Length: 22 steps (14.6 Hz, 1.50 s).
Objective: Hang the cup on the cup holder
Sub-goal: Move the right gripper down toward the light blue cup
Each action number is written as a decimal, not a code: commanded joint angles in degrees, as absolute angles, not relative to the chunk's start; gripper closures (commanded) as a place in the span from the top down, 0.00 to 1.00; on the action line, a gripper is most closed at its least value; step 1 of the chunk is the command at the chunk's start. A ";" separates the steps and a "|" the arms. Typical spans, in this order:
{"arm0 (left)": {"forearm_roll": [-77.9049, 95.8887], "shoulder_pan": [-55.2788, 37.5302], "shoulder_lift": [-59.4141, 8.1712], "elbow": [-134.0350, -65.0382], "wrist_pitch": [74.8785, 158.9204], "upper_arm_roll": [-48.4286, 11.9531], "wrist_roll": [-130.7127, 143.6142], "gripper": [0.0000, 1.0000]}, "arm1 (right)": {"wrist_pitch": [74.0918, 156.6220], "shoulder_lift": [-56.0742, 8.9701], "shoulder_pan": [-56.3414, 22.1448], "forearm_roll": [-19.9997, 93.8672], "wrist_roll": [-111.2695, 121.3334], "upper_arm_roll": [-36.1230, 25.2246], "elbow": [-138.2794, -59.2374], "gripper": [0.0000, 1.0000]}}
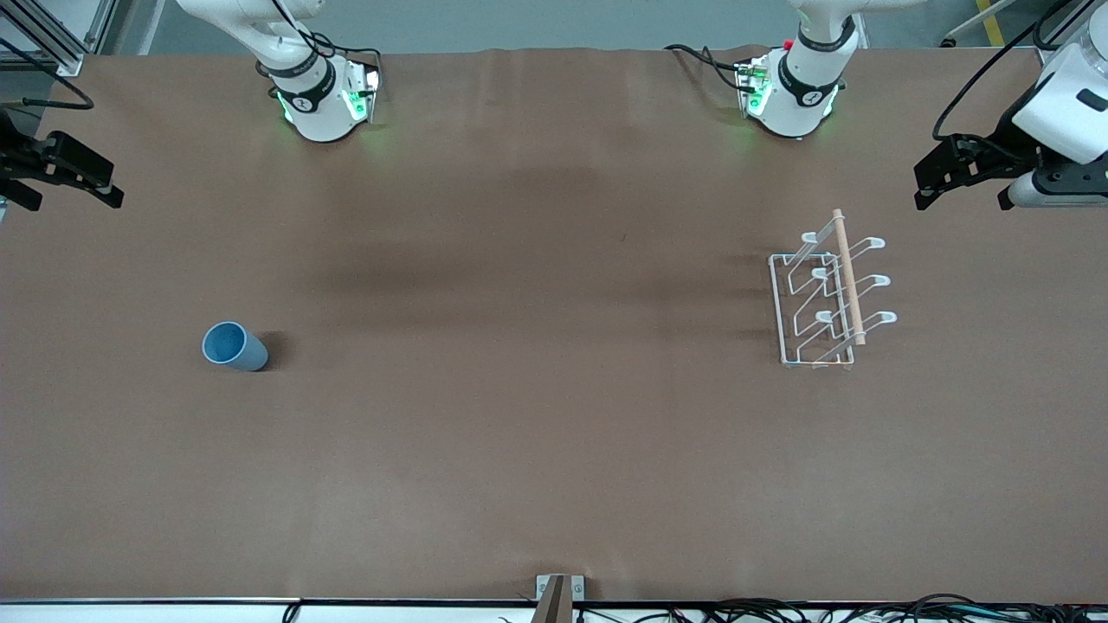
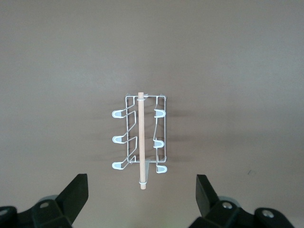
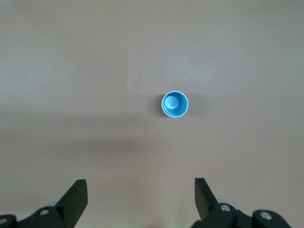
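A small light-blue plastic cup (image 1: 234,346) is stood upright on the brown desk (image 1: 519,389), well apart from the white wire cup holder (image 1: 827,298). The left claw (image 2: 141,197) and right claw (image 3: 140,197) are held high, spread wide, empty.

— What is the surface like?

— A wide table (image 1: 537,415) covered in plain brown, matte material, with faint shadow bands across its middle.

— What lies on it?

— Two things, well apart. A light-blue cup (image 1: 234,346) stands upright, mouth up, toward the right arm's end. A white wire cup holder (image 1: 827,298) rests on its rectangular base toward the left arm's end, its looped prongs angling up on both sides and a wooden dowel (image 1: 848,277) along its top.

— Do they touch?

— No, bare brown surface lies between them.
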<state>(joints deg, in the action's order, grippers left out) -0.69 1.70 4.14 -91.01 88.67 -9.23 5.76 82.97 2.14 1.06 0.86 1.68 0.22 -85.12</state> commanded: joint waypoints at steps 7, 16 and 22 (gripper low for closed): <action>-0.97 2.02 3.60 -89.47 88.07 -8.88 5.62 1.00 | 83.14 2.90 1.93 0.79 2.37 0.53 -85.69 0.99; -0.79 2.20 2.99 -89.47 88.07 -8.96 5.45 1.00 | 100.88 -4.46 7.73 1.05 5.36 0.44 -96.67 0.99; -0.53 2.11 2.90 -89.47 88.07 -8.96 5.97 1.00 | 113.09 -11.34 9.93 0.79 5.89 0.35 -104.39 0.97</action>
